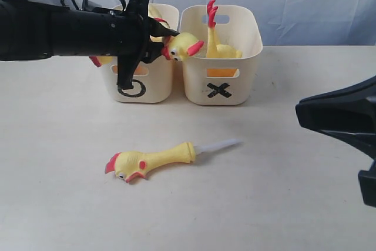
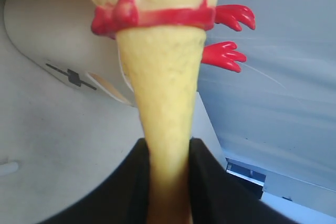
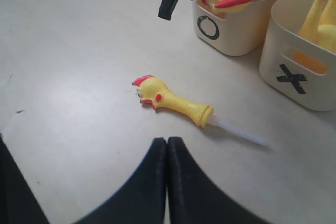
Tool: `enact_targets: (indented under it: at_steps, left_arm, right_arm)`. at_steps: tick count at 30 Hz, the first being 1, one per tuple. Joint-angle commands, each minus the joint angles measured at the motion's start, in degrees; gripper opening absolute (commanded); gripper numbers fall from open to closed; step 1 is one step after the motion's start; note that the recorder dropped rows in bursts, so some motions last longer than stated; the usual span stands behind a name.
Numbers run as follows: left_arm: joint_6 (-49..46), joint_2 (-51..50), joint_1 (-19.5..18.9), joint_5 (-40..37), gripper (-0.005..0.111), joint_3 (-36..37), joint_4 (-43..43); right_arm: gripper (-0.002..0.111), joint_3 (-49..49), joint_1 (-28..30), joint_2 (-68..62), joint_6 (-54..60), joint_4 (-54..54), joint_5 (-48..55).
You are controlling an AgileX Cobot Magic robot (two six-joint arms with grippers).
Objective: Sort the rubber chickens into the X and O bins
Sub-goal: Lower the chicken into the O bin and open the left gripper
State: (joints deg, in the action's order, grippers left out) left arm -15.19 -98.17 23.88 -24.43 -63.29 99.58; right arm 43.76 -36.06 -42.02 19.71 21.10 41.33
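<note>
Our left gripper (image 1: 163, 43), clamped on a rubber chicken (image 1: 185, 45) over the O bin (image 1: 157, 83), must next release it inside, we judge; the right gripper (image 3: 167, 150) sits closed, empty.

Reads as soft rubber on the held chicken (image 2: 165, 103): matt yellow, finely pebbled skin, glossy red band (image 2: 152, 18). Same yellow rubber on the head-and-neck piece (image 1: 153, 161), plus a translucent white plastic-looking tube (image 1: 217, 145). Looks like smooth cream plastic, low satin sheen, on O bin (image 1: 161, 84) and X bin (image 1: 244, 86); markings matt black. Counter (image 1: 282, 204): smooth matt off-white, few faint scuffs. Right fingers (image 3: 152, 182): smooth matt black. Backdrop (image 1: 305, 4): creased pale cloth.
</note>
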Motion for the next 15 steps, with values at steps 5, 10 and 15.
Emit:
enact_targets:
  at_steps: [5,10,15]
  left_arm:
    - [0.1,-0.47,-0.34,-1.64,0.019,0.27,0.37]
    - [0.1,-0.39,-0.34,-3.68,0.046,0.27,0.37]
    - [0.1,0.51,-0.34,-3.82,0.054,0.27,0.37]
  right_arm:
    - [-0.001,-0.18,-0.08,0.38,0.14,0.17,-0.02]
    - [-0.001,-0.18,-0.08,0.38,0.14,0.17,0.1]
    - [-0.001,-0.18,-0.08,0.38,0.14,0.17,0.1]
